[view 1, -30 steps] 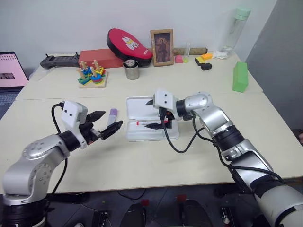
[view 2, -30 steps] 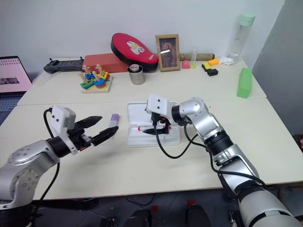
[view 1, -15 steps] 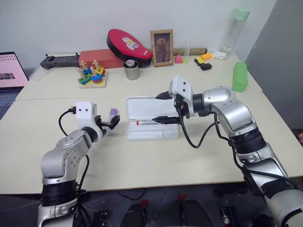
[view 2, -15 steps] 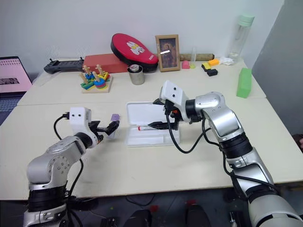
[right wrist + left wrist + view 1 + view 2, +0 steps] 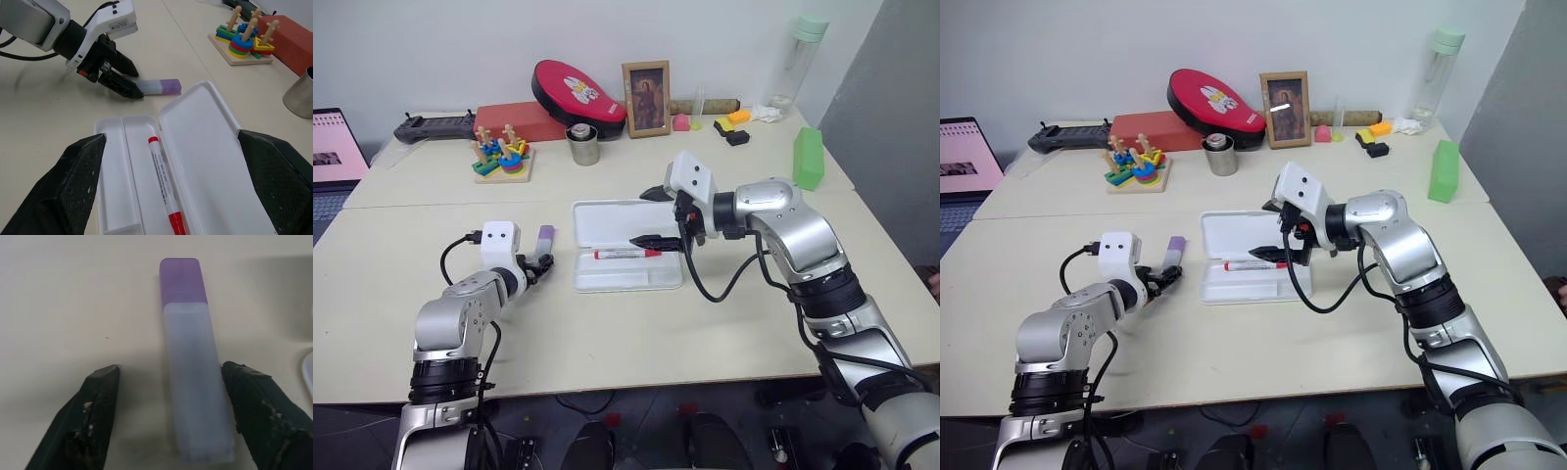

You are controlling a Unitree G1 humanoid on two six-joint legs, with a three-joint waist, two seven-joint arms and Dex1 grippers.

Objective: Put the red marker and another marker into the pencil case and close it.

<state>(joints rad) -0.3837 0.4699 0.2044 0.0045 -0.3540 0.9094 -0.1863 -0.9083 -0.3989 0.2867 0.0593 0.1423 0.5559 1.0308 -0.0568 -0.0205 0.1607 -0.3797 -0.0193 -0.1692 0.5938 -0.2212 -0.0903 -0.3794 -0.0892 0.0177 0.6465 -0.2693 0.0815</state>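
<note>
No readable text anywhere. The red marker (image 5: pixel 164 186) has fine print along its white barrel, too small to make out. The laptop screen (image 5: pixel 335 145) shows a pink page, content illegible.

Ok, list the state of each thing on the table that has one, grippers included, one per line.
pencil case: open, lid laid flat on the table.
red marker: lying inside the pencil case, capped.
purple-capped marker: lying flat on the table beside the case, capped, not gripped.
left gripper: jaws open, one either side of the purple-capped marker.
right gripper: jaws open, empty, above the case.
</note>
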